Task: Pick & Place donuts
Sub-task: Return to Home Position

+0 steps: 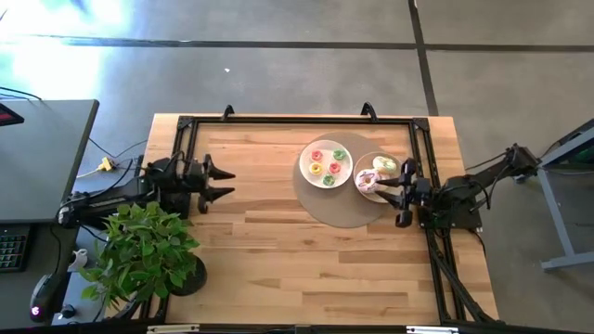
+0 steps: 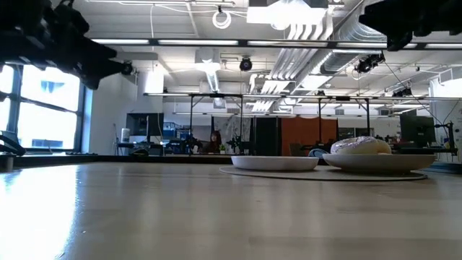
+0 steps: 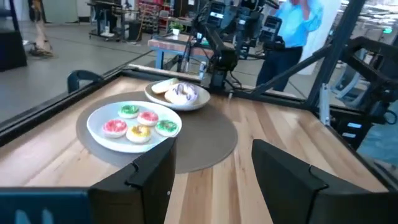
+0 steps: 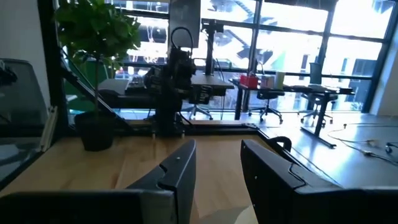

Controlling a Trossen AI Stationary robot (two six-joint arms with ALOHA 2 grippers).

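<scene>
The counter (image 1: pixel 278 241) is pale butcher-block wood, laid in long strips and edged by a black metal frame (image 1: pixel 297 119). On it lies a thin, round, matte taupe mat (image 1: pixel 325 204). A smooth, shallow white plate (image 3: pixel 96 121) sits on the mat and carries the small donuts (image 3: pixel 138 122). These are five little glossy rings: two iced green, two red or pink, and one yellow, packed close together. A second plate (image 3: pixel 194 106), also round and shallow, rests at the mat's edge just beside the first. It carries the larger donuts (image 3: pixel 180 93), puffier rings heaped together. One is white with purplish streaks and one is pale yellow; two lie there.

The left tool (image 1: pixel 230 183) hangs over the counter's left side, well apart from both plates. Its two dark, blocky, angular fingers (image 3: pixel 152 177) are spread wide with nothing between them. The right tool (image 4: pixel 217 152) is at the counter's right side, and in the high view it reaches over the rim of the second plate. Its flat dark fingers (image 4: pixel 180 171) stand parted and hold nothing. In the low view both arms are raised clear of the wood.

A leafy potted plant (image 1: pixel 147 249) in a dark round pot stands at the counter's front left corner. Beyond the right arm, a person (image 3: pixel 297 28) in a light blue top stands in the room.
</scene>
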